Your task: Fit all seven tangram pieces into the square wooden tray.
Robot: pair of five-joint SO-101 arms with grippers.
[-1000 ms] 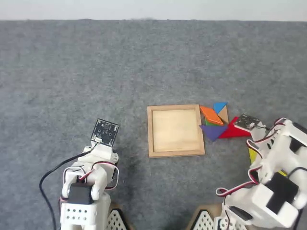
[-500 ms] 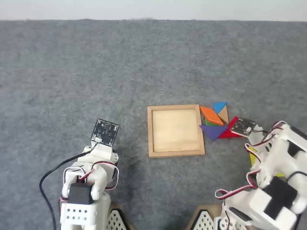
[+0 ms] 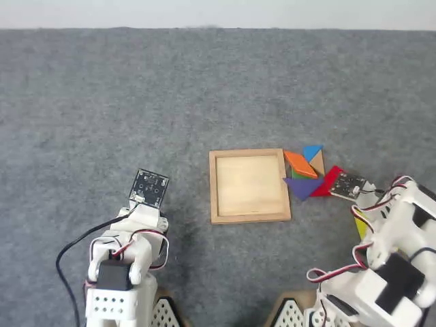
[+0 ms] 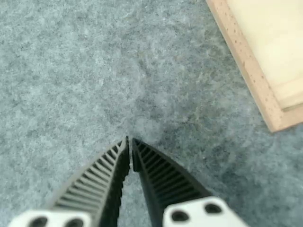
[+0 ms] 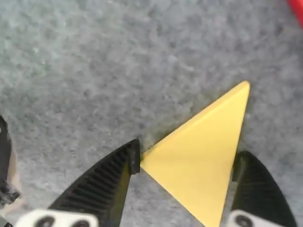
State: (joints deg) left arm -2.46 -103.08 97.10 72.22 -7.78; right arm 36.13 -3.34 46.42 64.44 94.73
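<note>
The empty square wooden tray point(image 3: 248, 216) lies mid-table, and its corner point(image 4: 246, 71) appears in the left wrist view. Against its right side sit the orange point(image 3: 300, 163), blue point(image 3: 312, 150), tan point(image 3: 319, 164), purple point(image 3: 302, 185) and red point(image 3: 327, 182) pieces, with a green sliver point(image 3: 293, 175) among them. A yellow triangle point(image 5: 203, 161) lies flat on the carpet farther right, partly under the right arm point(image 3: 359, 223). My right gripper point(image 5: 187, 158) is open and straddles it, one fingertip point(image 5: 134, 152) touching its corner. My left gripper point(image 4: 129, 142) is shut over bare carpet left of the tray.
Grey carpet covers the whole table. The left arm point(image 3: 129, 252) stands at the front left and the right arm point(image 3: 395, 259) at the front right. A red piece's corner point(image 5: 298, 9) shows at the edge of the right wrist view.
The right arm's wrist has drawn back from the red piece toward the front right, over the yellow triangle. The left arm has not moved.
</note>
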